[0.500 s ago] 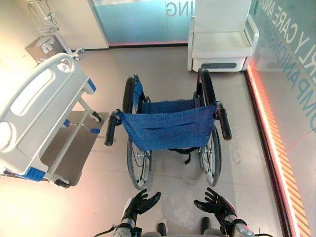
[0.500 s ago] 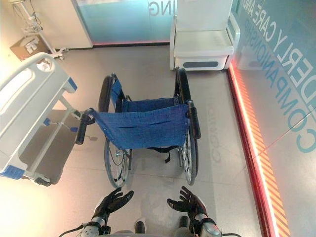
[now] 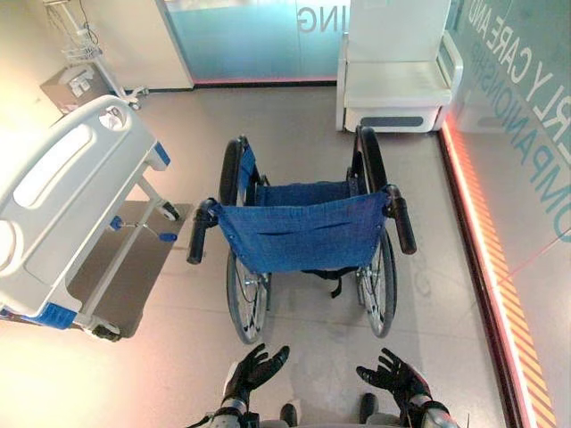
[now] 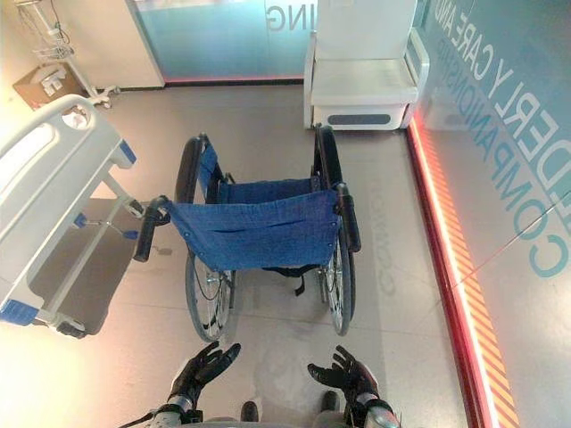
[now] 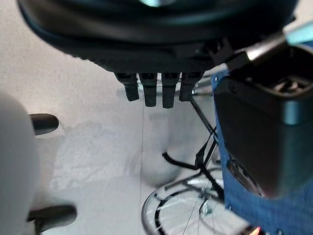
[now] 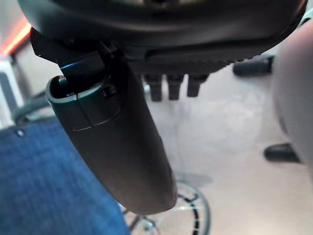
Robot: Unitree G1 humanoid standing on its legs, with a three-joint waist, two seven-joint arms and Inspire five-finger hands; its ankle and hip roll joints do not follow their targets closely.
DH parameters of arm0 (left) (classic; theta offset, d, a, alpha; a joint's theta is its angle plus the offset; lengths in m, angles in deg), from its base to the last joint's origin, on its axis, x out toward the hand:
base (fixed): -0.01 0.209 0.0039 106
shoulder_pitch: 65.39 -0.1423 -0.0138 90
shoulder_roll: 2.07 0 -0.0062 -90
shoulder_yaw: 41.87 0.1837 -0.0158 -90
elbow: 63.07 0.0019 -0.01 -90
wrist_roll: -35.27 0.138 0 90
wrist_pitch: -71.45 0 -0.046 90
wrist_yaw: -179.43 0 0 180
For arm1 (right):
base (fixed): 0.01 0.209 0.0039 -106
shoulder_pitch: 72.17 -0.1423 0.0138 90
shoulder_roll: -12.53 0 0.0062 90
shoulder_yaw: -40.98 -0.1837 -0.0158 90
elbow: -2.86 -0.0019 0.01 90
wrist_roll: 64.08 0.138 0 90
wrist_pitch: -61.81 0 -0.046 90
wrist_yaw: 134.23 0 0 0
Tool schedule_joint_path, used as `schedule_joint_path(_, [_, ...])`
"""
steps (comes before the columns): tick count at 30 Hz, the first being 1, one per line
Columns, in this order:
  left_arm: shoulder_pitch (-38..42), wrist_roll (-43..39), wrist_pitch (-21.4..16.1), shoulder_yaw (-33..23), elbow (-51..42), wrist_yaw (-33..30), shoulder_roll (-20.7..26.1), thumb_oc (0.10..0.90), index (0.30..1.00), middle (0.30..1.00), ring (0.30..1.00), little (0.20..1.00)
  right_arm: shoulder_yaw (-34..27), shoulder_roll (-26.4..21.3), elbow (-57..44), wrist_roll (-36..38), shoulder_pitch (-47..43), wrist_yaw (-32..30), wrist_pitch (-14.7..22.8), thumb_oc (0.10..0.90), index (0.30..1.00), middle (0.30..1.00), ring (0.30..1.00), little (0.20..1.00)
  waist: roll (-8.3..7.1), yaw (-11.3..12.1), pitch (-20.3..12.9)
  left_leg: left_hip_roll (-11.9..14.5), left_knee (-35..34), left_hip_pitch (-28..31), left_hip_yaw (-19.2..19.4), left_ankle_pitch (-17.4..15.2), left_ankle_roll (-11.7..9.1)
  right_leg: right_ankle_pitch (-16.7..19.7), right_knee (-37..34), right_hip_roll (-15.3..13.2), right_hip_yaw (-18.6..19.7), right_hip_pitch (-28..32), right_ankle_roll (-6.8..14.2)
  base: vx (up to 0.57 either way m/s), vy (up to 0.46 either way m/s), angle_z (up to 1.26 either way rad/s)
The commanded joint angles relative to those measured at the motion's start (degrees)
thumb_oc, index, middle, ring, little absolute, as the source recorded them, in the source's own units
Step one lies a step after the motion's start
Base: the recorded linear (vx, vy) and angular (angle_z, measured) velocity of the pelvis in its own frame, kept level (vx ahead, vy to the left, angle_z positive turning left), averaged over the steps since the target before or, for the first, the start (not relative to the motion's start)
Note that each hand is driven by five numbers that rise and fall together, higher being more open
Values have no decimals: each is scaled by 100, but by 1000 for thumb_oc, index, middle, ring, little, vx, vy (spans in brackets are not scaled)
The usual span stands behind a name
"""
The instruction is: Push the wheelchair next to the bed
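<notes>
Two dark hands sit low in front of us, and neither holds anything: our left hand [image 3: 252, 370] and our right hand [image 3: 393, 376] are both spread, fingers straight and apart, over the grey floor [image 3: 312, 134]. From the left wrist we see straight fingers [image 5: 149, 95] with the thumb [image 5: 259, 147] standing off to one side. The right wrist shows the same relaxed pose.

Just ahead of the hands, not touching them, stands the wheelchair [image 3: 303, 234], its back toward us. Its blue fabric backrest [image 4: 254, 234] is stretched between two black push handles: the left handle [image 3: 198, 234] and the right handle [image 3: 401, 221] both point back at us, and both are free. The left wheel [image 3: 245, 299] and the right wheel [image 3: 382, 281] rest on the floor under them.

To our left is the bed [image 3: 62, 205], white with blue corner pieces, its end board toward us. The wheelchair stands to the right of it, apart, with a strip of floor between the left handle and the bed frame.

Beyond the wheelchair a white armchair [image 3: 397, 85] stands against the far wall. A glowing red-orange strip [image 3: 482, 267] runs along the floor on the right, at the foot of a lettered glass wall [image 3: 535, 134]
</notes>
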Motion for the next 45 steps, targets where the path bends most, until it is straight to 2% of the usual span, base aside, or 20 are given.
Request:
schedule_joint_path(1, [472, -652, -537, -510, -461, -242, 408, 800, 900, 900, 900, 900, -399, -158, -679, 503, -476, 60, 290, 800, 900, 900, 900, 900, -202, 73, 16, -264, 376, -306, 186, -464, 190, -762, 792, -168, 154, -155, -48, -16, -71, 0])
schedule_joint_path(4, [585, -833, -619, -896, -983, -593, 777, 800, 900, 900, 900, 900, -755, -565, -1124, 733, -638, -139, 596, 800, 900, 900, 900, 900, -245, 115, 1, -224, 341, -272, 187, -453, 186, -755, 787, -156, 134, -131, -54, -9, -69, 3])
schedule_joint_path(9, [689, -895, -733, -1288, -1407, -1205, 1024, 800, 900, 900, 900, 900, -1254, -1002, -1511, 1007, -881, -399, 777, 800, 900, 900, 900, 900, -263, 124, -34, -224, 283, -181, 164, -468, 188, -764, 756, -155, 129, -59, -46, 8, -9, 1])
schedule_joint_path(10, [743, -972, -778, -1448, -1498, -1381, 1115, 800, 900, 900, 900, 900, -1447, -1212, -1656, 1068, -1052, -497, 816, 800, 900, 900, 900, 900, -255, 121, -84, -230, 265, -154, 151, -473, 185, -768, 737, -157, 136, -39, -52, 34, 13, 2])
schedule_joint_path(14, [878, -967, -873, -1576, -1672, -1685, 1256, 800, 900, 900, 900, 900, -1578, -1465, -1960, 1254, -1321, -838, 856, 800, 900, 900, 900, 900, -239, 119, -118, -231, 232, -119, 142, -469, 174, -779, 719, -176, 137, -5, -55, 9, 5, 0])
schedule_joint_path(17, [1049, -1027, -971, -1663, -2054, -1838, 1465, 800, 900, 900, 900, 900, -1617, -1650, -2630, 1380, -1684, -1393, 892, 800, 900, 900, 900, 900, -216, 104, -142, -231, 193, -113, 125, -457, 152, -777, 691, -186, 151, 0, -60, 0, 0, 0])
schedule_joint_path(19, [1160, -978, -1060, -1692, -2294, -1916, 1589, 800, 900, 900, 900, 900, -1608, -1673, -3043, 1387, -1851, -1532, 968, 800, 900, 900, 900, 900, -211, 99, -149, -234, 184, -125, 112, -447, 142, -773, 674, -192, 162, -1, -58, 0, 0, 0])
schedule_joint_path(25, [1580, -457, -974, -1627, -3137, -2079, 1960, 800, 900, 900, 900, 900, -1362, -1685, -4139, 755, -2157, -2020, 1123, 800, 900, 900, 900, 900, -199, 83, -185, -252, 154, -162, 63, -404, 124, -741, 595, -191, 199, 2, -47, 0, 0, 0])
schedule_joint_path(28, [1711, -369, -916, -1576, -3476, -1965, 2086, 800, 900, 900, 900, 900, -1252, -1704, -4425, 371, -2235, -2173, 1161, 800, 900, 900, 900, 900, -204, 87, -211, -252, 158, -183, 55, -395, 118, -727, 567, -196, 200, 4, -38, 0, 0, 0])
schedule_joint_path(30, [1848, -257, -727, -1435, -4013, -1640, 2190, 800, 900, 900, 900, 900, -1102, -1735, -4863, -248, -2322, -2505, 1134, 800, 900, 900, 900, 900, -209, 100, -221, -252, 164, -215, 41, -380, 122, -706, 546, -196, 206, -1, -30, 0, 0, 0])
schedule_joint_path(32, [1870, -133, -668, -1372, -4305, -1386, 2234, 800, 900, 900, 900, 900, -1075, -1692, -5092, -404, -2304, -2480, 1097, 800, 900, 900, 900, 900, -212, 113, -230, -254, 151, -223, 33, -374, 133, -700, 537, -189, 216, -4, -29, 0, 0, 0])
schedule_joint_path(35, [1886, -15, -687, -1309, -4632, -1192, 2280, 800, 900, 900, 900, 900, -1004, -1637, -5342, -389, -2281, -2118, 928, 800, 900, 900, 900, 900, -221, 130, -251, -260, 120, -226, 14, -365, 145, -696, 519, -174, 229, -6, -23, 0, 0, 0])
schedule_joint_path(37, [1883, 84, -794, -1328, -4752, -1187, 2287, 800, 900, 900, 900, 900, -940, -1592, -5424, -426, -2287, -1890, 789, 800, 900, 900, 900, 900, -235, 145, -261, -259, 114, -234, 7, -362, 150, -692, 510, -167, 236, -10, -20, 0, 0, 0])
schedule_joint_path(41, [1862, 601, -1100, -1408, -5008, -1565, 2306, 800, 900, 900, 900, 900, -797, -1548, -5609, -561, -2248, -1496, 534, 800, 900, 900, 900, 900, -281, 169, -283, -249, 111, -245, -3, -355, 146, -687, 501, -157, 232, -14, -20, 0, 0, 0])
schedule_joint_path(45, [1760, 836, -1010, -1427, -5247, -1387, 2308, 800, 900, 900, 900, 900, -663, -1516, -5768, -840, -2096, -1318, 268, 800, 900, 900, 900, 900, -317, 190, -294, -240, 143, -273, -12, -359, 141, -693, 532, -153, 232, -34, -15, 0, 0, 0])
